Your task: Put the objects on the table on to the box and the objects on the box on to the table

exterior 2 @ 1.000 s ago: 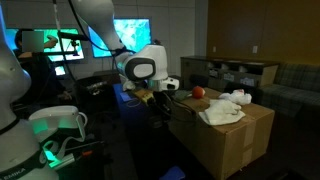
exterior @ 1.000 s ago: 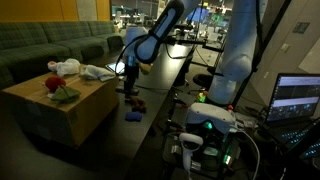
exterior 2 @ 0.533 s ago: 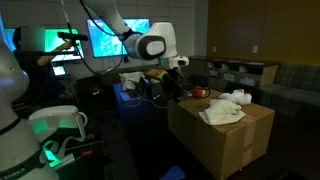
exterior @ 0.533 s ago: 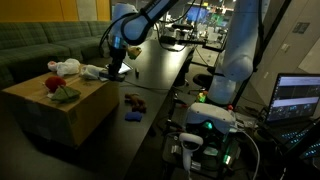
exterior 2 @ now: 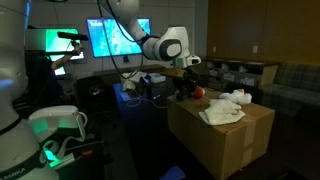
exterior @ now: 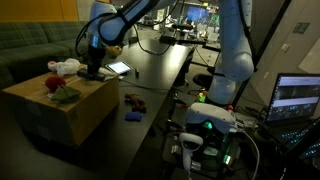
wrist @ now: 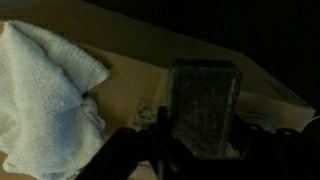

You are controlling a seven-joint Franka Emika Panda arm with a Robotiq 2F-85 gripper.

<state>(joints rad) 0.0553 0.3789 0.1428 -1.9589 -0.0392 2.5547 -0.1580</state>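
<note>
My gripper [exterior: 92, 70] hangs over the near edge of the brown cardboard box [exterior: 55, 115], shut on a small flat black block [wrist: 203, 103]. In the wrist view the block stands upright between the dark jaws of the gripper [wrist: 200, 140], above the box top [wrist: 130, 85], with a white cloth [wrist: 45, 100] just to its left. On the box lie white cloth pieces [exterior: 68, 67] and a red-and-green soft toy [exterior: 60, 88]. A small brown item [exterior: 133, 99] and a small blue piece [exterior: 133, 116] lie on the black table [exterior: 165, 80]. The gripper [exterior 2: 185, 88] also shows above the box [exterior 2: 225, 145].
A thin tablet with a bright screen [exterior: 118, 69] lies on the table beside the box. A green sofa [exterior: 40, 45] runs behind the box. The robot base [exterior: 215, 115] and a laptop [exterior: 298, 98] stand at the table's right side.
The arm has swung from above the table over to the box edge, carrying the black block, and now sits higher over the box top.
</note>
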